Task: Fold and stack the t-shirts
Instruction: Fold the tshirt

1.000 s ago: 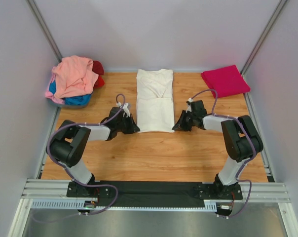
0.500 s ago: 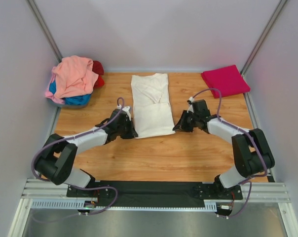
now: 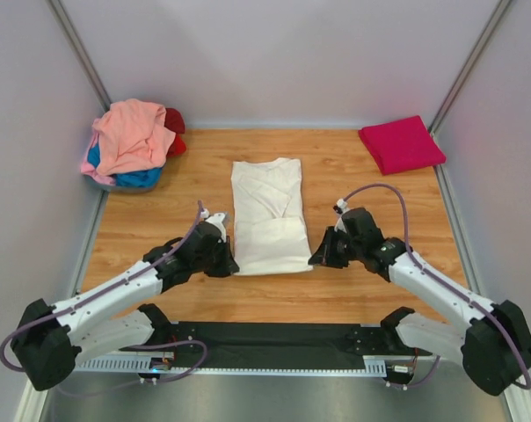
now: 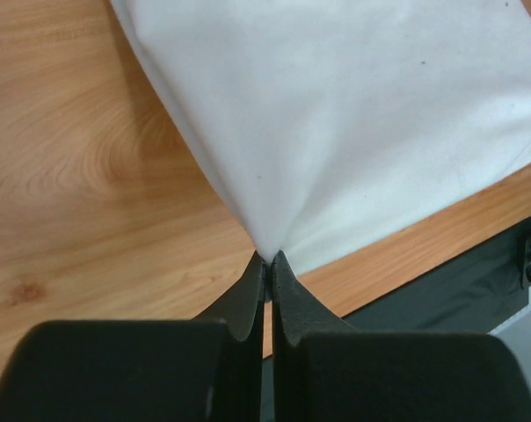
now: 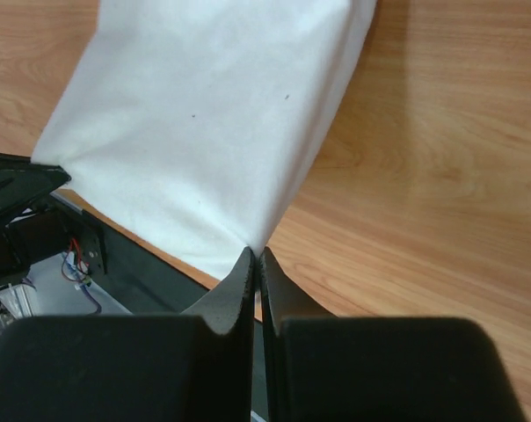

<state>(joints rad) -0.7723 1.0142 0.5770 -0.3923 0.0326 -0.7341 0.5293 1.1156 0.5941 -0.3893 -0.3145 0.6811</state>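
Observation:
The cream-white t-shirt [image 3: 267, 215] lies lengthwise in the middle of the wooden table [image 3: 353, 290], sleeves folded in. My left gripper [image 3: 230, 266] is shut on its near left corner [image 4: 274, 242]. My right gripper [image 3: 314, 259] is shut on its near right corner [image 5: 257, 237]. The cloth pulls taut between the two corners. The folded magenta t-shirt [image 3: 401, 144] lies at the back right. The salmon-pink t-shirt [image 3: 129, 134] tops a pile at the back left, over the blue one [image 3: 138, 178] and the red one [image 3: 175, 130].
The black base rail [image 3: 274, 338] runs along the table's near edge, just in front of the held corners. Grey walls enclose the table on three sides. Bare wood shows left and right of the cream-white shirt.
Both grippers have pulled the cream-white shirt towards the near edge, holding its near corners. The arms have swung out wider and raised the grippers. The shirt's far end has left the back edge.

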